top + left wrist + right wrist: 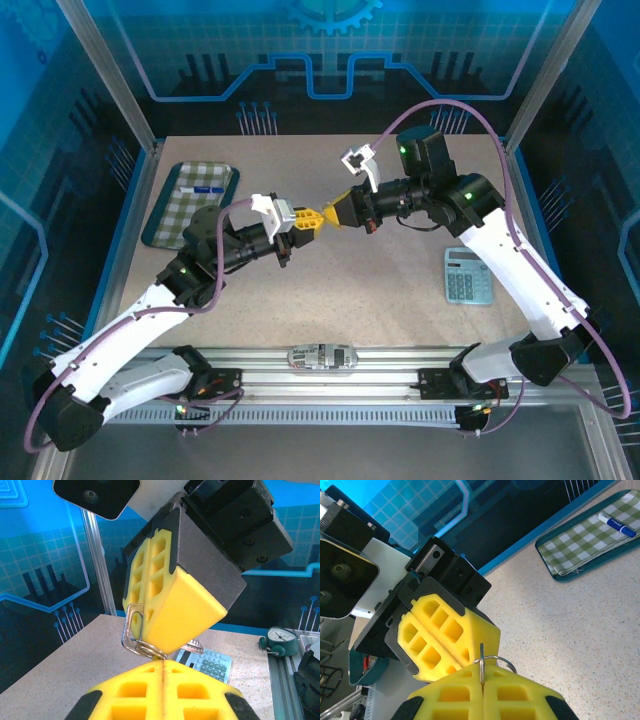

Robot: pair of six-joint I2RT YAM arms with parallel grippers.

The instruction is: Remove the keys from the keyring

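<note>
Yellow fingertips of your left gripper point(316, 221) are pressed together on the keyring point(141, 649), a silvery ring held above the table point(400, 320). Just beyond, to the right, your right gripper point(336, 213) meets it tip to tip, clamped on a wire loop point(481, 661) linked through that ring. A checked tray point(178, 222) lies far left.

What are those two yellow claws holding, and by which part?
A small silvery keyring, pinched in mid-air: the left jaws hold its wire edge, and the right jaws hold the metal loop attached to it.
</note>
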